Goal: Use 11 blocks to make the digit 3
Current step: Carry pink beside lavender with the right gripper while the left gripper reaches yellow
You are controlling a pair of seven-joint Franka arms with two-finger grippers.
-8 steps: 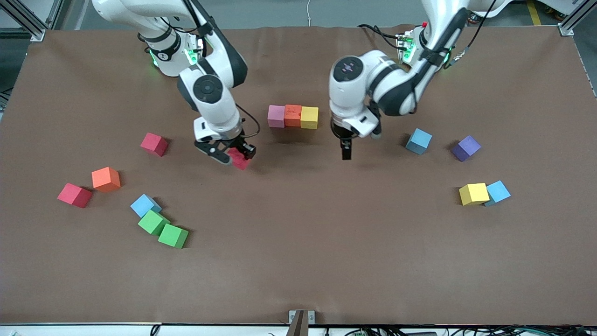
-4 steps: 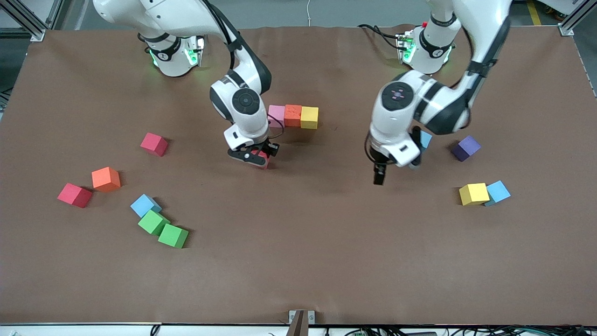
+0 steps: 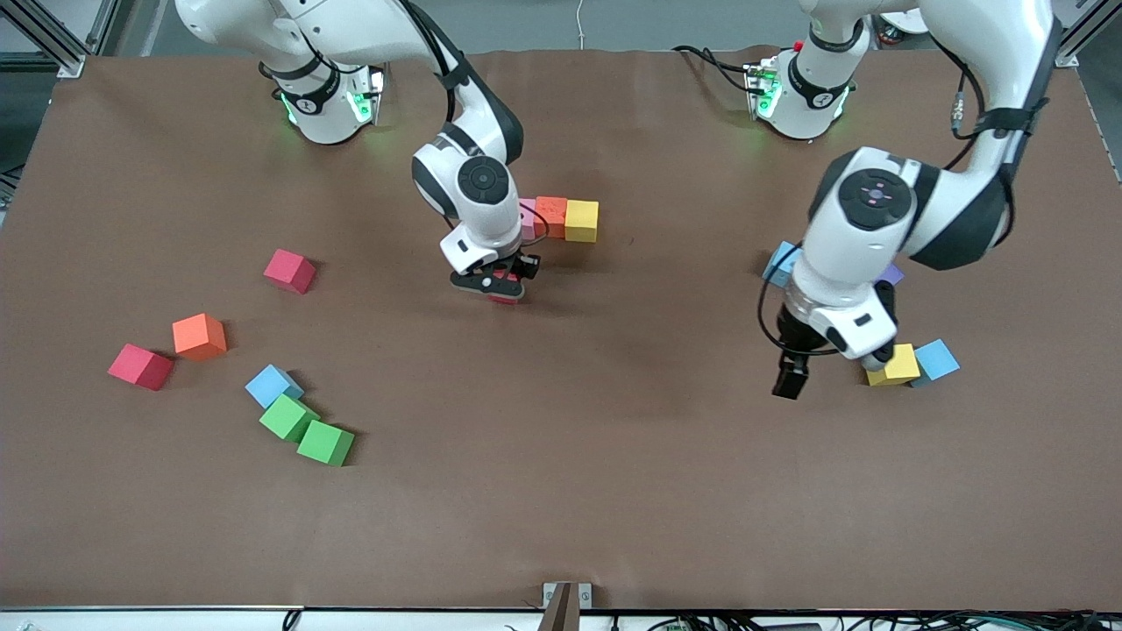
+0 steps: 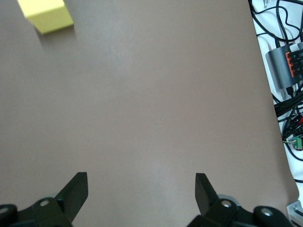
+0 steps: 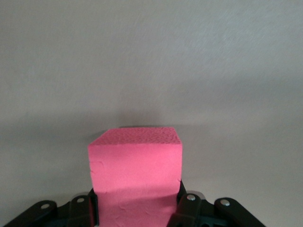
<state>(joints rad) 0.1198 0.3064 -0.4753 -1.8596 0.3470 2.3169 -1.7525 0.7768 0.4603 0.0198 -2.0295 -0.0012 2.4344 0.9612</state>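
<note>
Table cover (image 3: 561,491): matt brown sheet, cloth- or paper-like, faintly creased along the edge at the arm bases.

Red cube (image 5: 136,175) held in the right gripper (image 3: 495,285): matt foam, fine pitted grain seen on one face, another face smoother with slight wrinkles. Orange cube (image 3: 551,216) in the row: matt, top pitted. Yellow cube (image 4: 46,15): matt, even.

Arm shells (image 3: 863,232): glossy white plastic, with dark glossy joint sections. Left gripper (image 4: 141,195) fingers (image 4: 75,193): black, dull, plastic-looking.

Frame posts (image 3: 53,39) at the table corners: bare silvery metal.
</note>
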